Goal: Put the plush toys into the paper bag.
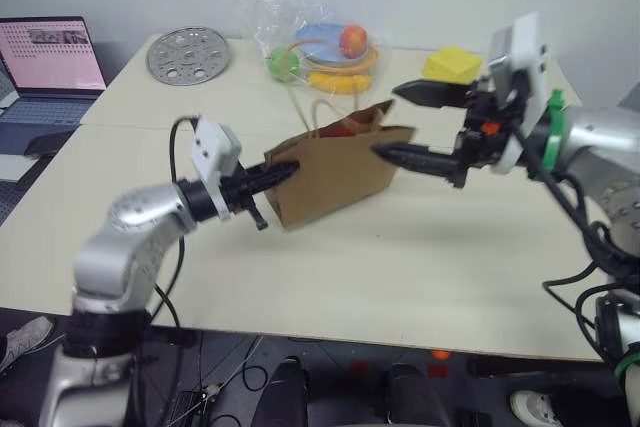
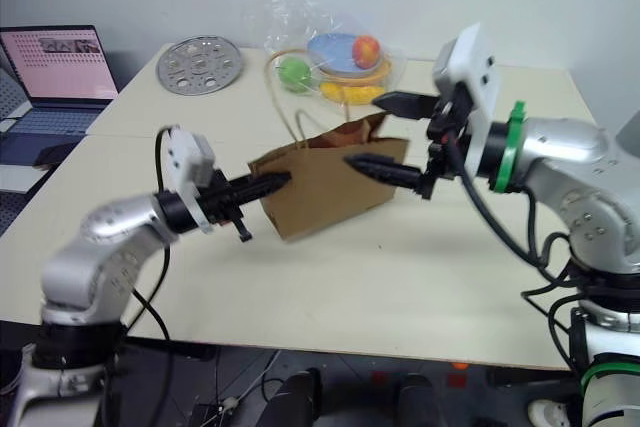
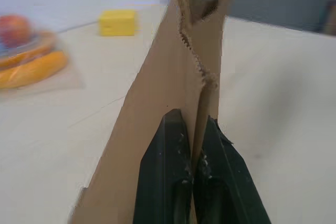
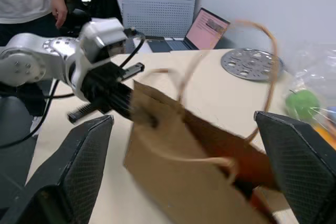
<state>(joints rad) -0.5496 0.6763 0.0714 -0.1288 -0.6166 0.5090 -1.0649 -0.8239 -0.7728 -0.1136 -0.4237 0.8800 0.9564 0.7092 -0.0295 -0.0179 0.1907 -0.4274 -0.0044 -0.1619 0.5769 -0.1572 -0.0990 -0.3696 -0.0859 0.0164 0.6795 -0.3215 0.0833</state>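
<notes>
Tearing is my worry: my left hand is clamped on one thin edge of the paper bag, which sits between my two hands on the bench. Something orange shows inside its mouth. My right hand gapes wide beside that rim; a clumsy push could crumple it.

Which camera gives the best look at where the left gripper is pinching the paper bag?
The left wrist view: the left gripper is shut on the paper bag, its edge pinched between the two black fingers. Both eye views show the grip from the side at the bag's end. The right wrist view shows it from across the bag, blurred.
</notes>
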